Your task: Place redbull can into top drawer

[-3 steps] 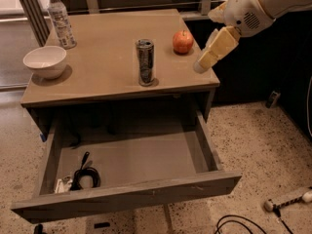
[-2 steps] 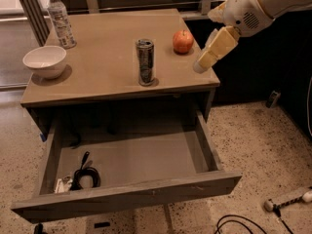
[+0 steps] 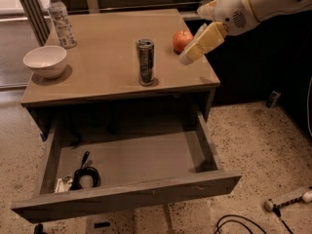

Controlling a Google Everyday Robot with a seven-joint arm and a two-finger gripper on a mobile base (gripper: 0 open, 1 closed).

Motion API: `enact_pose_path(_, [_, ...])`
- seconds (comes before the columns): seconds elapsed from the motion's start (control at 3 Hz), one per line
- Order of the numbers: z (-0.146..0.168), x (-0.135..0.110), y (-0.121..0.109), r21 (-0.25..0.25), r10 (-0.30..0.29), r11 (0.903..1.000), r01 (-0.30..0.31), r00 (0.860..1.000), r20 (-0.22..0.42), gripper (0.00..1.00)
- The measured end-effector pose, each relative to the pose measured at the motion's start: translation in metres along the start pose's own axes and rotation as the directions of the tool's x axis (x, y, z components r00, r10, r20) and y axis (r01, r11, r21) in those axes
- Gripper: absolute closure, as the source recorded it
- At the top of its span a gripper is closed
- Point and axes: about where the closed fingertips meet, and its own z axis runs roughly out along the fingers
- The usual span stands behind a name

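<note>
The redbull can (image 3: 146, 62) stands upright on the tabletop near the front edge, a little right of the middle. The top drawer (image 3: 127, 197) is pulled wide open below the table, its grey floor mostly bare. My gripper (image 3: 187, 57) hangs above the table's right side, to the right of the can and just in front of the apple, with its cream fingers pointing down-left. It holds nothing.
A red apple (image 3: 182, 40) sits behind my gripper. A white bowl (image 3: 45, 61) and a clear water bottle (image 3: 60, 19) stand at the table's left. A black cable coil (image 3: 83, 175) lies in the drawer's front left corner. Cables and a power strip (image 3: 289, 199) lie on the floor.
My gripper has moved slightly left toward the can. The can and drawer have not moved.
</note>
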Motion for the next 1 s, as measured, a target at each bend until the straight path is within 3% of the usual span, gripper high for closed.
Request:
enact_pose_path(0.33, [0.021,-0.02,-0.002,-0.029,-0.008,0.9995,0.01,0.998,0.066,0.0])
enact_pose_path(0.67, [0.046,-0.032,-0.002,-0.047,-0.037,0.9981,0.04,0.997,0.074,0.0])
enact_pose_path(1.0, [0.07,-0.029,-0.006,-0.043,-0.074,0.9963,0.074,0.997,0.014,0.0])
